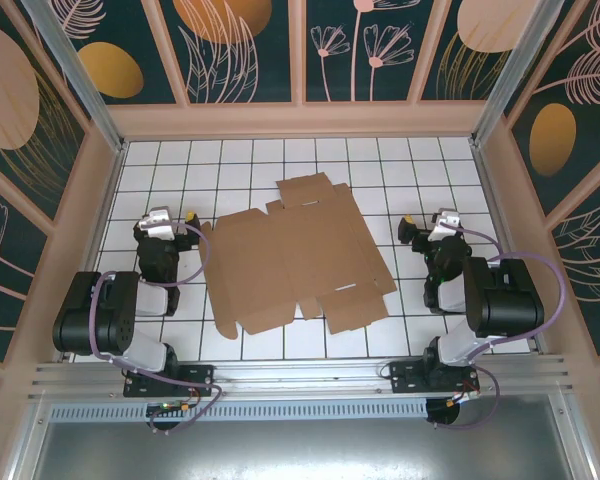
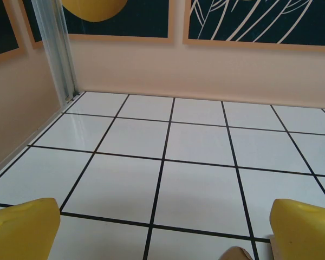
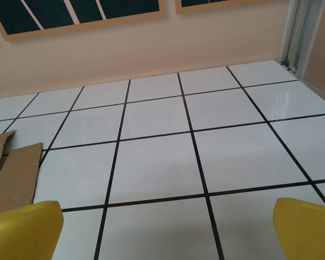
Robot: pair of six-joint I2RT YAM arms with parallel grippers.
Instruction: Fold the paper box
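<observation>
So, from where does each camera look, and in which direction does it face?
Top external: above and behind the arms, looking down on the tiled table and the flat paper box; both arms show, with left gripper and right gripper.
Left wrist: low on the left arm, facing the far wall and left corner; its yellow fingertips show, wide apart.
Right wrist: low, facing the far wall and right corner; its yellow fingertips show.
Shared: right wrist and top views both show the paper box's edge.

The light was bright and even, with soft, faint shadows. Glare sheened the white tiles point(image 3: 292, 100) by the far corners; the near yellow fingertips point(image 2: 21, 230) looked blurred.
</observation>
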